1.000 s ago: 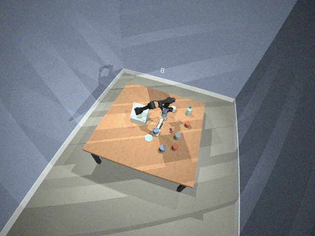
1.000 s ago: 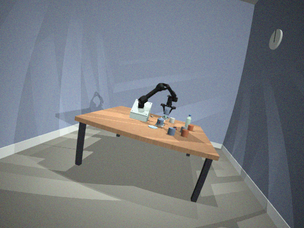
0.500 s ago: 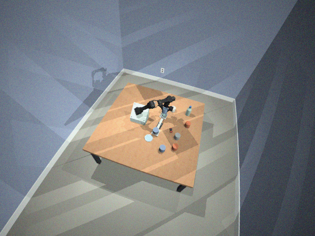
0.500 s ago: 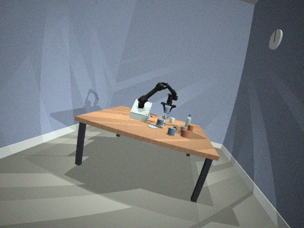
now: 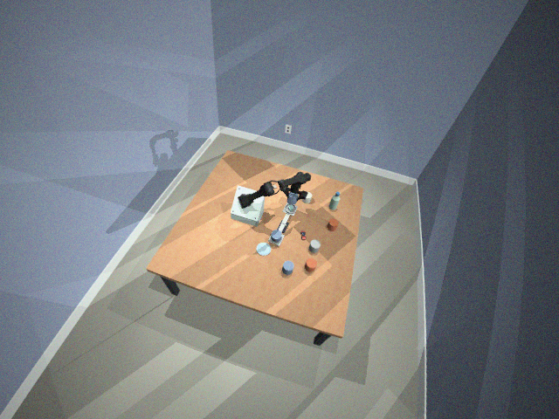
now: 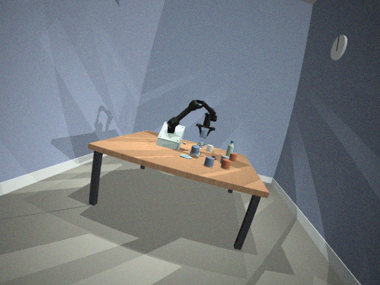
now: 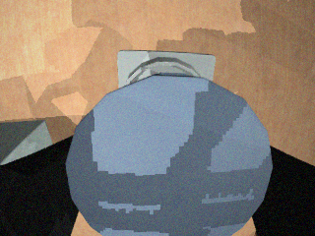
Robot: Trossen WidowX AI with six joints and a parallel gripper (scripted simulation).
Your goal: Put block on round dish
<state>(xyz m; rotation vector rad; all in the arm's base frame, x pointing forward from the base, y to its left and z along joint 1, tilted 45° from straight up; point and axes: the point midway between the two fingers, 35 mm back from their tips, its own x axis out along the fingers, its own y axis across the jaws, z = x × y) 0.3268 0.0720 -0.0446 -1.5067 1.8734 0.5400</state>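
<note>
the gripper (image 6: 203, 132) clamps a blue cup (image 6: 203, 133) in the air above the balance's (image 5: 283, 222) far end. the other cup (image 5: 275, 236) stands on the near end, the round dish (image 5: 263, 248) just beside it. cylinders (image 5: 310, 264) and a bottle (image 5: 334, 201) stand nearby.

The arm (image 6: 187, 111) arches high, its fingers (image 6: 199, 126) clamped, pointing downward.

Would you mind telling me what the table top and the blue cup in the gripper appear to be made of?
The square orange-brown table top looks like matte wood: faint grain streaks, no glare. The blue cup held in the gripper looks like matte plastic or glazed ceramic; its plain, even colour leaves that open.
</note>
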